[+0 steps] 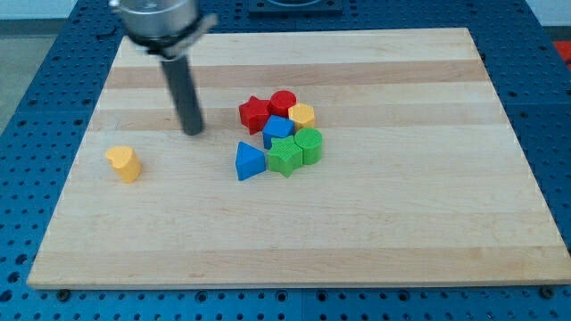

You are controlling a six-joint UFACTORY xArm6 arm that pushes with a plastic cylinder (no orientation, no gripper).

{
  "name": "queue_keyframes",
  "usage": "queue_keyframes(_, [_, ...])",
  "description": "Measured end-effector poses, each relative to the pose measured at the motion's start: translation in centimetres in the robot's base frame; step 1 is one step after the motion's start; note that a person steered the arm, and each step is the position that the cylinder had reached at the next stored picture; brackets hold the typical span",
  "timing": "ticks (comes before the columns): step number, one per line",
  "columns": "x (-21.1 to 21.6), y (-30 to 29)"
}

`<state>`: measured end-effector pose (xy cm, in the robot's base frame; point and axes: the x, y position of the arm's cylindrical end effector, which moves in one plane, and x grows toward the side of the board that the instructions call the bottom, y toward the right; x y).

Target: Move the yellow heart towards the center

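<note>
Sitting alone toward the view's left, the yellow heart (124,163) rests on the wooden board (401,232), well apart from every other block. My tip (193,133) stands above and to the right of it in the view, not touching it, roughly between the heart and the cluster. I have no jaws on this rig, only the straight dark rod, so nothing is being held.

Over near the middle of the board, the rest of the blocks huddle together. A blue triangular block (249,161) lies at the cluster's left edge, nearest the heart. Just beside it to the right is a green star-like block (285,156), and a green cylinder (309,145) touches that one. Above them sits a blue block (277,130), shape unclear, with a red star-like block (254,113), a red cylinder (283,102) and a yellow block (302,116) packed along the top.
</note>
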<state>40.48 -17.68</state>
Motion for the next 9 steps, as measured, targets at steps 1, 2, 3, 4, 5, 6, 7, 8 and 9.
queue_keyframes(1, [-0.9, -8.1])
queue_keyframes(2, [-0.4, -12.8])
queue_keyframes(3, [-0.4, -12.8])
queue_keyframes(4, [1.0, -12.8])
queue_keyframes(5, [2.3, -12.8])
queue_keyframes(6, [4.3, -12.8])
queue_keyframes(7, [8.2, -12.8])
queue_keyframes(8, [9.2, -11.0])
queue_keyframes(9, [8.8, -7.3])
